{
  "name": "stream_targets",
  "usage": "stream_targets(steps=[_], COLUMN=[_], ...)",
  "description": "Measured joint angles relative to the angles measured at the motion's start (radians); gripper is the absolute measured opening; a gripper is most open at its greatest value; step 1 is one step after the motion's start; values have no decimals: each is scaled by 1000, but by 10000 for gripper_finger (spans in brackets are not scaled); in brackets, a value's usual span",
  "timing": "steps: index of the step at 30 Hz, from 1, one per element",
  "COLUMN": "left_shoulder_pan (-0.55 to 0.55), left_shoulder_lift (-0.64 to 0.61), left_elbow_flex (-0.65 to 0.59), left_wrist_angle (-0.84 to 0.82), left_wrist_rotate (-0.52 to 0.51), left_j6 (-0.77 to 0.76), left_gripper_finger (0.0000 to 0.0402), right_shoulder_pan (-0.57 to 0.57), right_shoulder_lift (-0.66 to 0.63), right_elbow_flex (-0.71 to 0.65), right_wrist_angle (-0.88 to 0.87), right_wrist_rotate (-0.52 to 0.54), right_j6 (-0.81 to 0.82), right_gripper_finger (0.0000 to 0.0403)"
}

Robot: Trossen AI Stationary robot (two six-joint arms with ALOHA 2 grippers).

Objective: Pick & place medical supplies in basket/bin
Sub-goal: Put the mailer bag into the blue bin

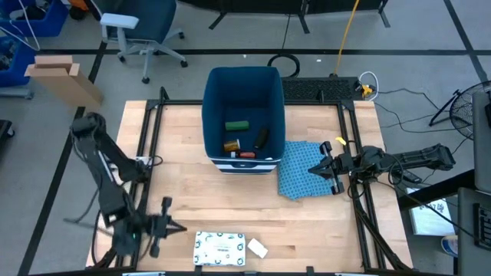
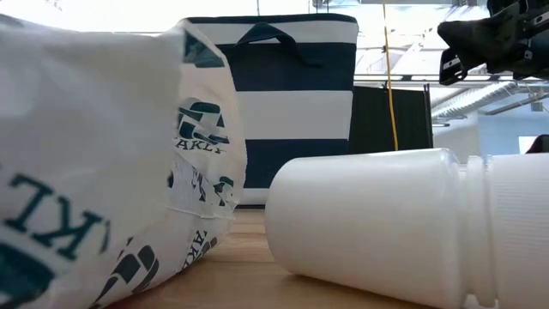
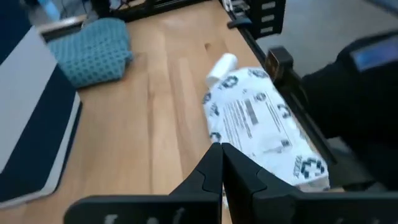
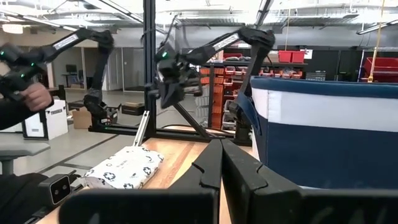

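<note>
From above, the bin (image 1: 244,115) stands at the far middle of the surface (image 1: 184,192) and already holds a green box (image 1: 236,126), an orange pill bottle (image 1: 231,145), a dark piece and a red-white tube (image 1: 245,154). Two supplies are left near the front edge: the flat speckled packet (image 1: 219,249), its long axis running side to side, and a small white bottle (image 1: 257,248) just beside it on the right. The left gripper (image 1: 163,227) hangs just to the packet's left and is far nearer than the right gripper (image 1: 324,169), which sits over the blue cloth (image 1: 303,170) by the bin.

The low view is filled by the packet (image 2: 103,154) and the white bottle (image 2: 377,223) lying on its side, with the bin (image 2: 283,94) behind.

In the left wrist view the gripper (image 3: 222,163) has its fingers pressed together and empty, and the packet (image 3: 261,124) lies straight ahead, lengthwise away from it, the bottle (image 3: 221,65) at its far end.

In the right wrist view that gripper (image 4: 221,158) is likewise closed and empty beside the bin wall (image 4: 329,137); the packet (image 4: 127,167) lies well off.
</note>
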Motion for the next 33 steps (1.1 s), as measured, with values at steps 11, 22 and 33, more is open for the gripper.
stream_targets(steps=[11,22,33], left_shoulder_pan=[-9,-10,3], left_shoulder_lift=[297,343,356], left_elbow_flex=[0,-1,-1], left_wrist_angle=[143,157,222], left_wrist_rotate=[-121,4,69], left_j6=[26,32,167], left_gripper_finger=[70,232,249], right_shoulder_pan=[0,0,0], right_shoulder_lift=[3,5,17], right_elbow_flex=[0,0,-1], right_wrist_angle=[0,-32,-62], right_wrist_rotate=[3,11,106], right_j6=[44,97,124], right_gripper_finger=[0,0,0])
